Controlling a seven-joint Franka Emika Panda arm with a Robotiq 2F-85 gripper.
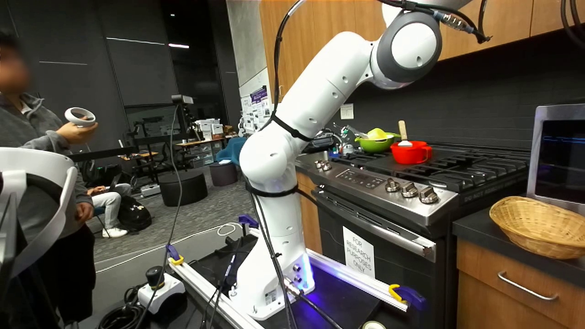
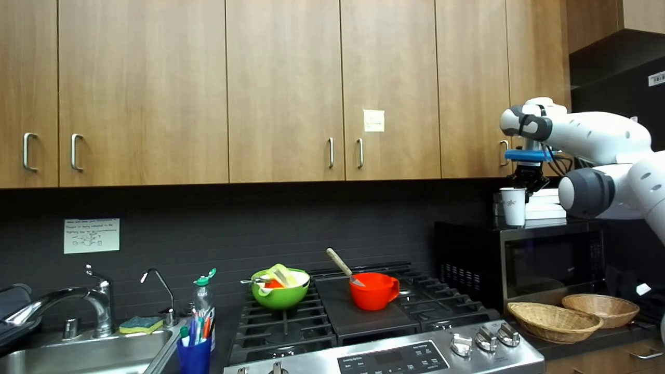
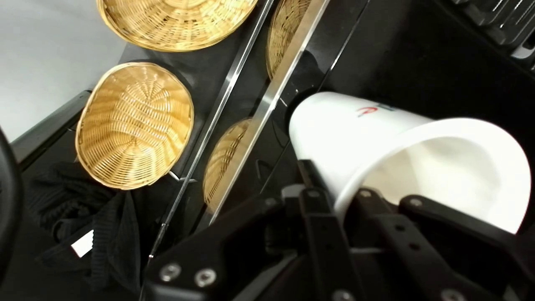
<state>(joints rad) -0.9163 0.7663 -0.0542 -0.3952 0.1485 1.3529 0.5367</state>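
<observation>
Holding: 1 white cup (image 3: 378,127); hand (image 3: 340,197) is pinching its rim above 1 microwave (image 2: 550,262). 2 wicker baskets (image 2: 555,323) are lying below.

Blurry face (image 1: 13,68) at ten o'clock, robot arm (image 1: 315,91) cut off at one o'clock in an exterior view, basket (image 3: 177,25) cut off at eleven in the wrist view, white cup (image 3: 376,133) partly hidden behind gripper (image 3: 339,198) at four

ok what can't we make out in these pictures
White paper cup: part of its rim, hidden by the gripper, wrist view.
Upper wicker basket: cut off by the top edge, wrist view.
Person's face: blurred, in an exterior view.
Handwriting on wall note: too small, in an exterior view.
</observation>
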